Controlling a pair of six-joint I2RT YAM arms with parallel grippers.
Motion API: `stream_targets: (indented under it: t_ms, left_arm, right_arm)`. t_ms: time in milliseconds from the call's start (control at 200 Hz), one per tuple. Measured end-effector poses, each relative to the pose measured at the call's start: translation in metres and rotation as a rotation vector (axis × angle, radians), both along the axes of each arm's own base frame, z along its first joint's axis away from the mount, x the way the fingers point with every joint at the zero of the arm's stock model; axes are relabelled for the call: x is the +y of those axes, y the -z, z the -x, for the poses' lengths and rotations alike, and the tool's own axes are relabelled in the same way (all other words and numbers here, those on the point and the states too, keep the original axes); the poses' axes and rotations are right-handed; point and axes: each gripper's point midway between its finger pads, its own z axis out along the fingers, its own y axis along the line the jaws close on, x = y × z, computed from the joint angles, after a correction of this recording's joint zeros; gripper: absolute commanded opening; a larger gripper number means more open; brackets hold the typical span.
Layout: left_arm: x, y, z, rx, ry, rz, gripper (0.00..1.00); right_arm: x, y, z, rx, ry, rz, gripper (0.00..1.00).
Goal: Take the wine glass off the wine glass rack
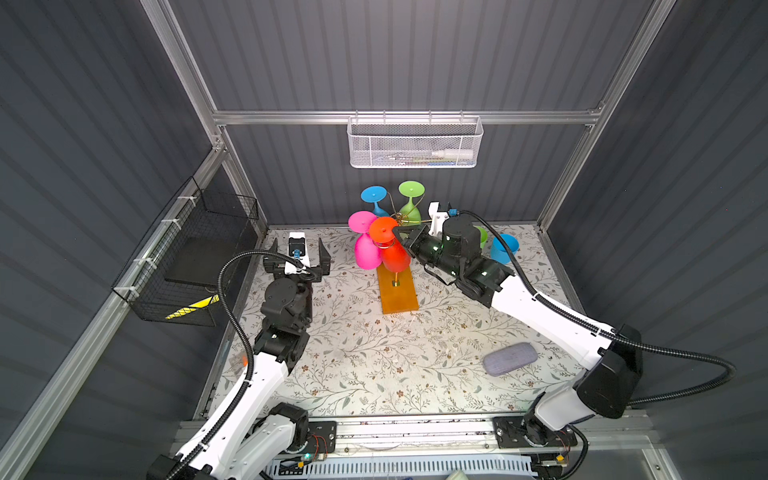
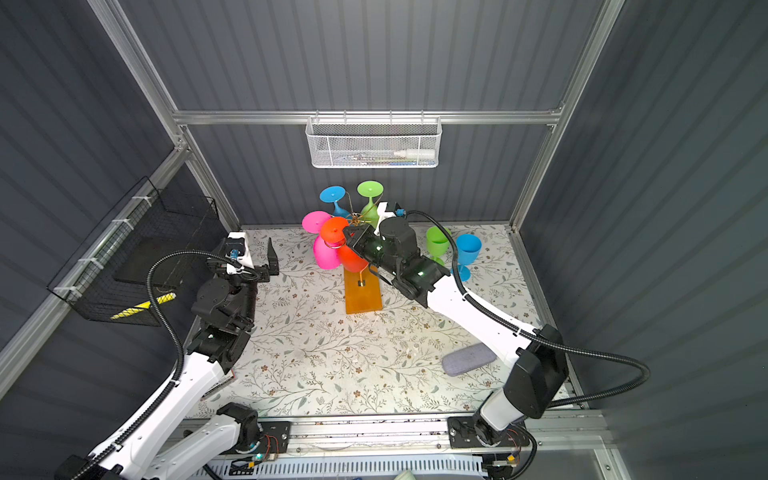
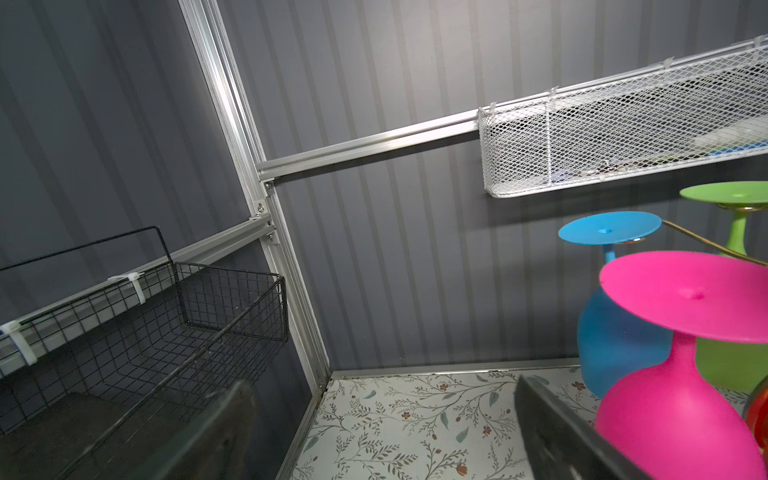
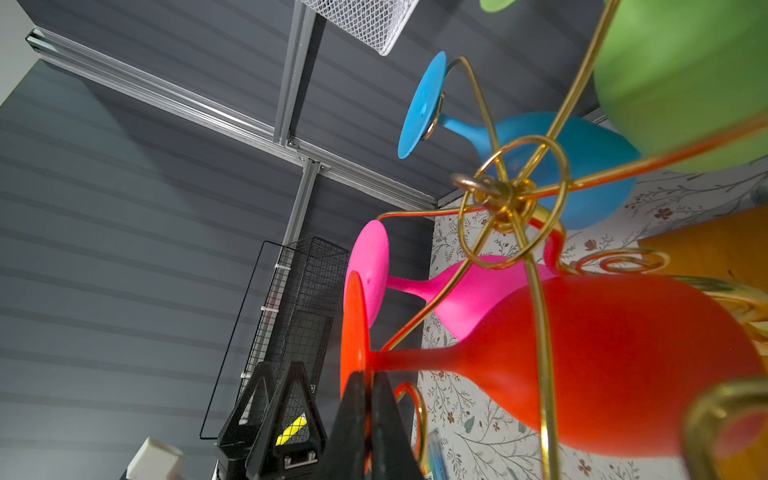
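At the rack (image 1: 398, 297), right gripper (image 1: 397, 233) clamps the foot of the red glass (image 1: 395, 257) to unhook it; left gripper (image 1: 298, 250) hangs open.

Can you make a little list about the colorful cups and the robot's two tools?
Rack: wine glass rack, gold wire on an amber base
Hanging upside down: orange glass, pink glass, blue glass, green glass
Standing on table: second green glass, second blue glass
Right tool: shut on the orange glass's round foot
Left tool: open, holding nothing
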Motion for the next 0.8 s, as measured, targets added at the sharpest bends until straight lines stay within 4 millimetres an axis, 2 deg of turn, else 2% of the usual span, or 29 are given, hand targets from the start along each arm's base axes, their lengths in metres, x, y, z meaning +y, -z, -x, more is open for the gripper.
stream_targets:
  t_ms: [295,600,800]
  left_arm:
    - [0.000,0.001,0.000,0.003,0.000,-0.001,1.00]
    - [0.000,0.001,0.000,0.003,0.000,-0.001,1.00]
    - [0.000,0.001,0.000,0.003,0.000,-0.001,0.99]
  right_arm:
    - [-0.012,0.001,0.003,-0.001,0.040,-0.001,0.00]
    - [-0.024,-0.006,0.011,-0.021,0.062,-0.021,0.00]
    - [-0.030,-0.001,0.017,-0.018,0.061,-0.018,0.00]
